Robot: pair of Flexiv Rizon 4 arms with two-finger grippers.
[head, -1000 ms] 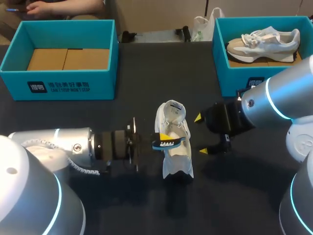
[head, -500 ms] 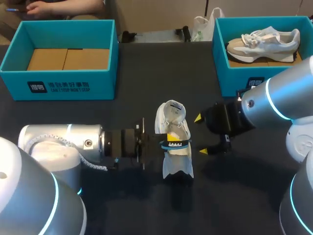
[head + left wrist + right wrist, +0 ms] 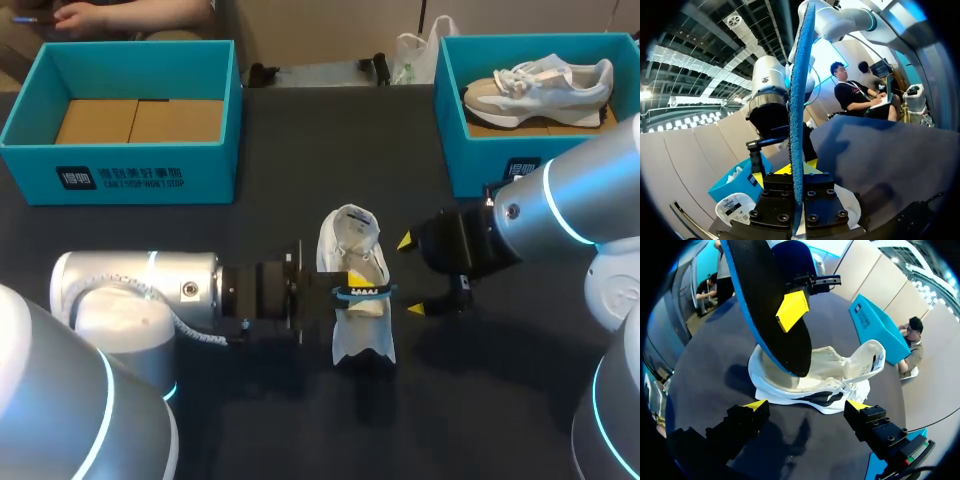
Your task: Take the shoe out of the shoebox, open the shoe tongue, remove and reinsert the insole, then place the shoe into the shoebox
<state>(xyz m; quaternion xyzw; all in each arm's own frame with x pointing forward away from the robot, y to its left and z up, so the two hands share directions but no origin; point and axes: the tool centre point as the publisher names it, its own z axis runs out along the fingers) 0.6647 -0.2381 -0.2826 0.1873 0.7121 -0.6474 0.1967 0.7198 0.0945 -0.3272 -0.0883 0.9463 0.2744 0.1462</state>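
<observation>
Dark cloth covers the tabletop (image 3: 300, 150), and everything here is best placed by the white shoe (image 3: 362, 345) lying at its middle, heel toward the robot and toe toward the far edge. The left arm (image 3: 150, 295) comes in level from the shoe's left. The right arm (image 3: 560, 215) comes from the shoe's right, its wrist turned to face the shoe side-on.

Far left of the shoe stands an empty teal shoebox (image 3: 120, 180). Far right stands a second teal box (image 3: 480, 160) with another sneaker (image 3: 540, 85) in it.

Over the shoe's mouth is the insole (image 3: 770, 305), black-faced with a blue edge, and the left jaws are clamped flat on it around mid-length. Its lower end reaches the collar, but I cannot tell whether it touches the footbed. The right jaws are spread wide just beside the shoe, holding nothing and touching nothing.

The insole looks thin, light and bendy. I would expect it to buckle if pushed from far back, so a grip nearer the leading end would feed it better. The shoe seems light and soft-sided, apt to slide. Pinching its heel or collar walls looks like the way to steady it.
</observation>
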